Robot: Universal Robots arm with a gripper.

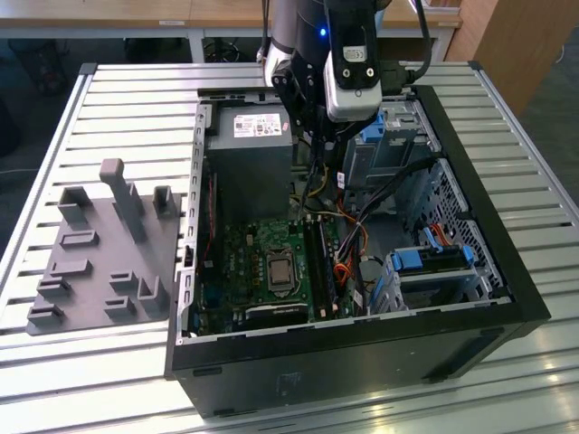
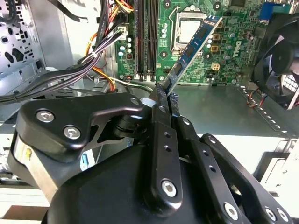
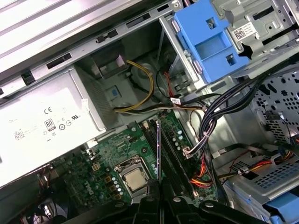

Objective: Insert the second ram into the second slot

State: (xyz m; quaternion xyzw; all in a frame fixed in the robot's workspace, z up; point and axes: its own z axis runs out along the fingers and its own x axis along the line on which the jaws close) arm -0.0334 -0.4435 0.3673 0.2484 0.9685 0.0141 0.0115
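Second wrist view: my fingers (image 2: 159,109) pinch the second ram (image 2: 194,39), its long axis pointing out over the motherboard (image 2: 224,51) toward one o'clock, its near end hidden between them.

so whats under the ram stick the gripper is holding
The green motherboard, with the CPU socket and the dark memory slots. The ram stick covers a strip of board beside the socket.
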